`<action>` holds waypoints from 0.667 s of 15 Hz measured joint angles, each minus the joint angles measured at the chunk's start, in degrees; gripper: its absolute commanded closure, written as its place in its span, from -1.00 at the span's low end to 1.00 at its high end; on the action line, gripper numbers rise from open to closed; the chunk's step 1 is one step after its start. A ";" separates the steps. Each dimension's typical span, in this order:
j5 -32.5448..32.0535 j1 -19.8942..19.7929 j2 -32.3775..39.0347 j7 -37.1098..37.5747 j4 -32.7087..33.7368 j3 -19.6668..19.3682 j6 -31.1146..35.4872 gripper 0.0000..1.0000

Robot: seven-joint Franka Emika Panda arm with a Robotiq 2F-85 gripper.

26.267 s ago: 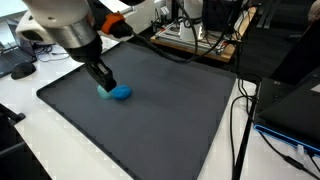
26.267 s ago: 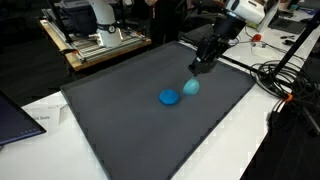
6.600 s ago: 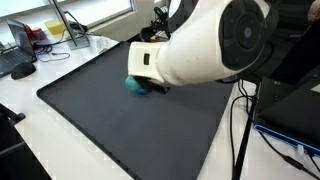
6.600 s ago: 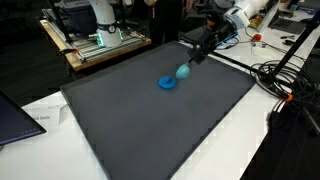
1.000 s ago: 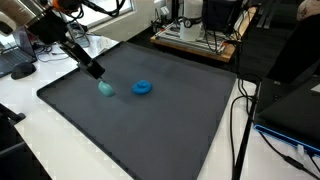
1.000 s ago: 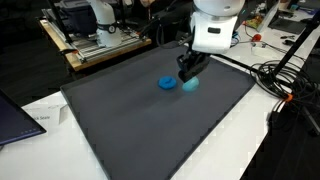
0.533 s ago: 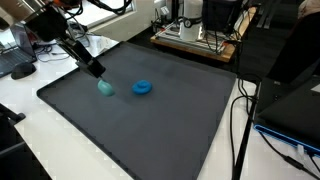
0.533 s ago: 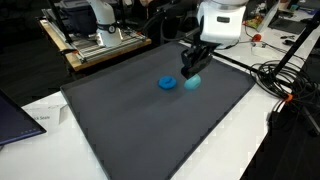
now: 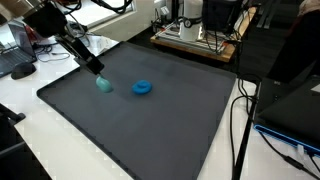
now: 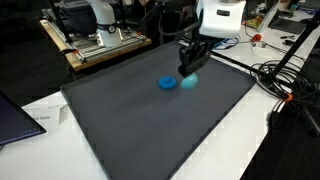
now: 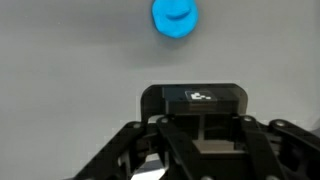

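A light teal rounded object is held above a dark grey mat; it also shows in the other exterior view. A blue disc-like object lies on the mat, apart from it, and shows in another exterior view and at the top of the wrist view. My gripper holds the teal object between its fingers. In the wrist view the fingers are partly open around the teal object and hide it.
The mat covers most of a white table. Cables run along one side of the mat. Equipment racks stand behind it. A laptop lies at a corner, and a keyboard and mouse lie on the table edge.
Over the last second the gripper has shifted slightly toward the mat's far edge, and the teal object seems to have shifted a little with it. The blue object has not moved.
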 measured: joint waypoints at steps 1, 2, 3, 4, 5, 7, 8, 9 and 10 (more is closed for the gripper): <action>0.00 -0.01 -0.12 0.00 0.00 -0.07 -0.90 0.57; 0.00 -0.02 -0.23 0.00 -0.01 -0.08 -1.71 0.57; 0.00 -0.02 -0.33 0.00 -0.01 -0.08 -2.51 0.57; 0.00 -0.02 -0.42 0.07 -0.01 -0.08 -3.10 0.57; 0.00 -0.02 -0.47 0.24 -0.01 -0.09 -3.39 0.57; -0.15 0.08 -0.53 0.43 -0.01 -0.29 -3.01 0.57; -0.55 0.25 -0.55 0.41 0.00 -0.50 -2.22 0.07; -0.92 0.48 -0.55 0.41 0.00 -0.78 -1.00 0.07; -1.16 0.70 -0.55 0.41 0.00 -0.99 -0.02 0.07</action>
